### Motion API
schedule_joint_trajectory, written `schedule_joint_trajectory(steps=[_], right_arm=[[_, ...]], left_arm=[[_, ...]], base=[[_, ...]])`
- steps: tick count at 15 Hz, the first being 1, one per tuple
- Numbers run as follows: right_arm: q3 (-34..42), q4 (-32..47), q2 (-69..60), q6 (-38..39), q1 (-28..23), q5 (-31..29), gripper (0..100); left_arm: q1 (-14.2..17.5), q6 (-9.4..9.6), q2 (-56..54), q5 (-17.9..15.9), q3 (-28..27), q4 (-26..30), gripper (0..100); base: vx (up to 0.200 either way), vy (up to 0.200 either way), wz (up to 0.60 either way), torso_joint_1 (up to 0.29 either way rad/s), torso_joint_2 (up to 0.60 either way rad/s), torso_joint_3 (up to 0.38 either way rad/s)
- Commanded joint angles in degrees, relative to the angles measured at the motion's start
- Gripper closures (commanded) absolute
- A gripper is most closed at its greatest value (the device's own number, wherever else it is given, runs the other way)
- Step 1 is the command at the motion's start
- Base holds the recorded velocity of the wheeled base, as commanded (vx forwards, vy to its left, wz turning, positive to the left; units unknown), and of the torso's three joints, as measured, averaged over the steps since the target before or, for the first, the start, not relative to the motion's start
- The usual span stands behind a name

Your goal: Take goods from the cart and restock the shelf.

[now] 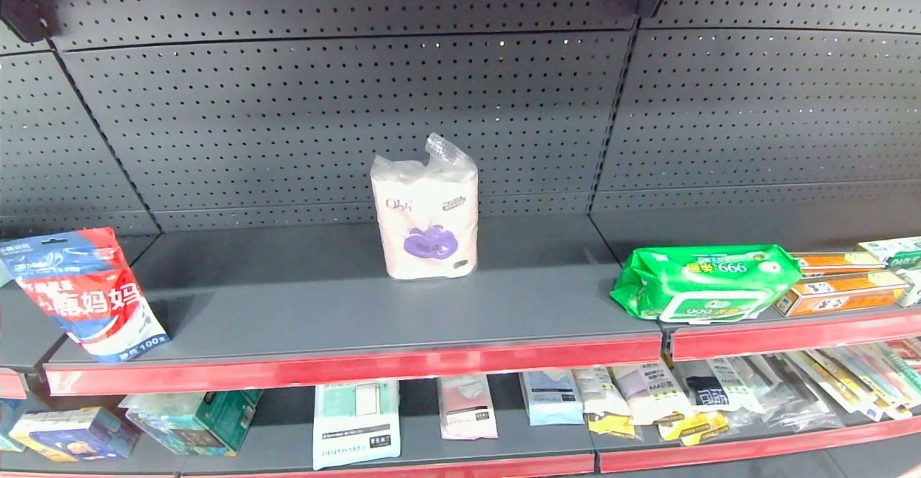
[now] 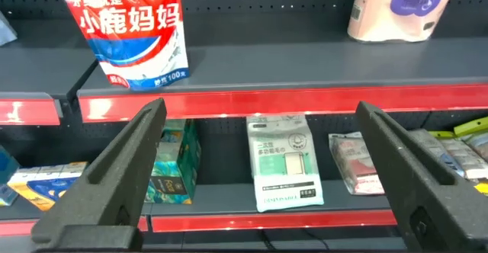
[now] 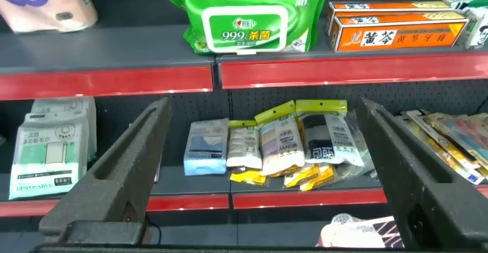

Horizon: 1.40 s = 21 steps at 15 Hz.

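A white pack of toilet rolls [image 1: 424, 212] stands upright in the middle of the grey shelf [image 1: 345, 319]. A red and blue bag [image 1: 90, 291] leans at that shelf's left end, and a green pack of wet wipes [image 1: 705, 282] lies on the section to the right. My left gripper [image 2: 259, 177] is open and holds nothing; it hangs in front of the shelves, below the red and blue bag [image 2: 130, 28] and the toilet rolls [image 2: 400, 9]. My right gripper [image 3: 263, 177] is open and holds nothing, in front of the lower shelf under the wet wipes [image 3: 248, 13].
Orange boxes [image 1: 842, 291] lie right of the wipes. The lower shelf holds a white and green packet [image 2: 284, 169], teal boxes [image 1: 209, 409] and several small hanging packs [image 3: 282, 142]. A white and pink object [image 3: 358, 234] shows low in the right wrist view. Red rails [image 1: 360, 370] edge each shelf.
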Motion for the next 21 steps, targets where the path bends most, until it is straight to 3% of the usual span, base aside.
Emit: schedule_joint_trajectory(steps=[1,21], right_arm=[[0.0,0.0,0.0,0.0,0.0,0.0,0],[0.0,0.0,0.0,0.0,0.0,0.1,0]], left_arm=[[0.0,0.02,0.1,0.0,0.0,0.0,0],[0.0,0.02,0.1,0.0,0.0,0.0,0]], base=[[0.000,0.000,-0.60,0.017,0.00,-0.002],[0.000,0.000,-0.60,0.003,0.00,0.003]])
